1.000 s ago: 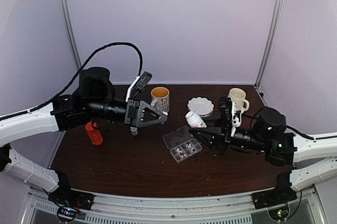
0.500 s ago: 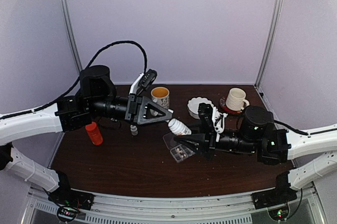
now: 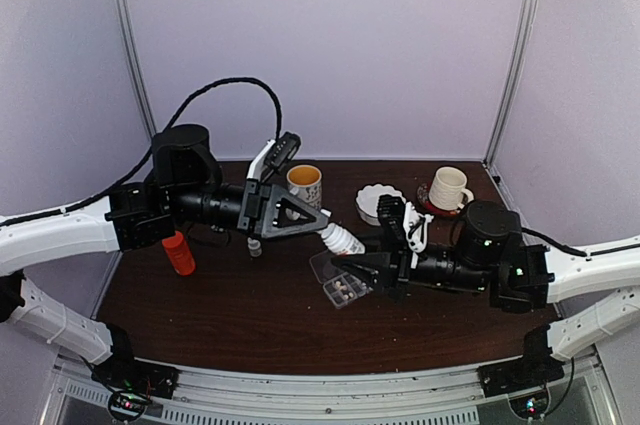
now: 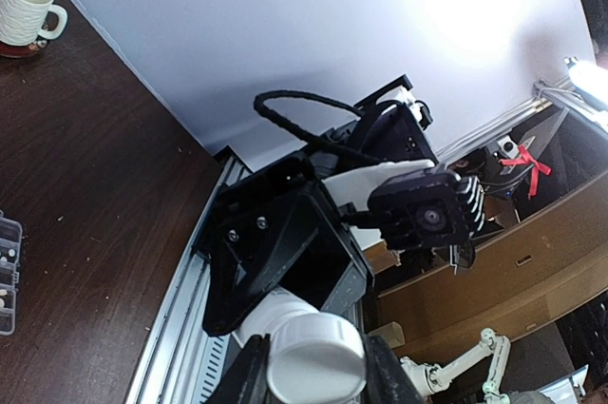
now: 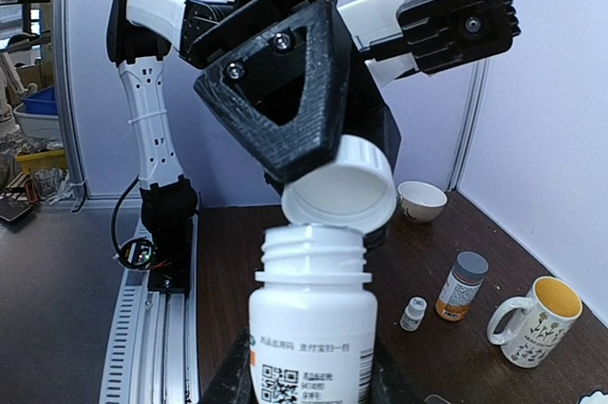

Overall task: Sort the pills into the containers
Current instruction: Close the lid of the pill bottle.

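Right wrist view is showing us our right hand [image 5: 309, 380] pinching a white cylindrical plastic bottle [image 5: 309, 328] by its lower body, the open threaded neck pointing up in this view. Just above that neck, our left hand [image 3: 322, 229] is pinching a white round screw cap [image 5: 339, 185], tilted and clear of the threads. The left wrist view is showing its 2 fingers pressing on the cap's sides.

We are bringing the 2 parts together in the air because, as we judge it, the open bottle needs its cap back on. We cannot tell what is inside it.

Both hands are meeting high above the flat clear plastic pill box [image 3: 345, 280], which is lying on the dark brown tabletop [image 3: 250, 315]. A few pale pills [image 3: 340, 291] are sitting in its near compartments.

Next, we are expecting to set the cap on the neck and screw it shut, since an open bottle could spill.
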You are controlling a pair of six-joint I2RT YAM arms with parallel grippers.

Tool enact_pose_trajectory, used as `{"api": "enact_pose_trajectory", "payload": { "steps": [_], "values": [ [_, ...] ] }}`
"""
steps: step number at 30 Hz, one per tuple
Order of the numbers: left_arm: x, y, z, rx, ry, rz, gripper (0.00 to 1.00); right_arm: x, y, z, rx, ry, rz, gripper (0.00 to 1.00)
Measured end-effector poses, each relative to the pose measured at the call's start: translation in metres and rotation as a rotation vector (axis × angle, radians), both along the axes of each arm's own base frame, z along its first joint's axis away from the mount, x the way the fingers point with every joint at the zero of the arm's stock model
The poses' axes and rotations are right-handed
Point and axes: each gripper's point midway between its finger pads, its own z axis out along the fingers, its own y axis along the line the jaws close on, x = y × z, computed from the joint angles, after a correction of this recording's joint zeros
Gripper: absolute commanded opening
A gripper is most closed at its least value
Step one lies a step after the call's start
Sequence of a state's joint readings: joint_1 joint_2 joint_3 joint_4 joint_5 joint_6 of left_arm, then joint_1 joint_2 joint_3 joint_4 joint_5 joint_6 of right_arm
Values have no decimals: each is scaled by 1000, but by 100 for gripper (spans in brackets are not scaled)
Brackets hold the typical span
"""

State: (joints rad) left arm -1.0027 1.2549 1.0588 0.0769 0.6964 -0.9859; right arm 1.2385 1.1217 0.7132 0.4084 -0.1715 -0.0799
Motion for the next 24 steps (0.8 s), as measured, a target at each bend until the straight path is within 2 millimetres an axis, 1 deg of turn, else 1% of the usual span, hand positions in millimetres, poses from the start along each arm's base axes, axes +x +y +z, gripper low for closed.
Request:
{"api": "enact_pose_trajectory", "payload": {
  "steps": [9, 19, 22, 24],
  "values": [
    [-2, 0, -2, 4, 3, -5, 0, -4, -8, 13, 40, -21, 6, 0],
    [-5, -1, -3, 7, 5, -11, 0, -1, 0, 6, -9, -24, 1, 0],
    [-4, -1, -9, 29, 5, -5, 0, 1, 1, 3, -30, -19, -11, 0],
    [-2, 0, -13, 48, 4, 5, 3, 3, 2, -1, -53, -15, -24, 0]
  ]
}}
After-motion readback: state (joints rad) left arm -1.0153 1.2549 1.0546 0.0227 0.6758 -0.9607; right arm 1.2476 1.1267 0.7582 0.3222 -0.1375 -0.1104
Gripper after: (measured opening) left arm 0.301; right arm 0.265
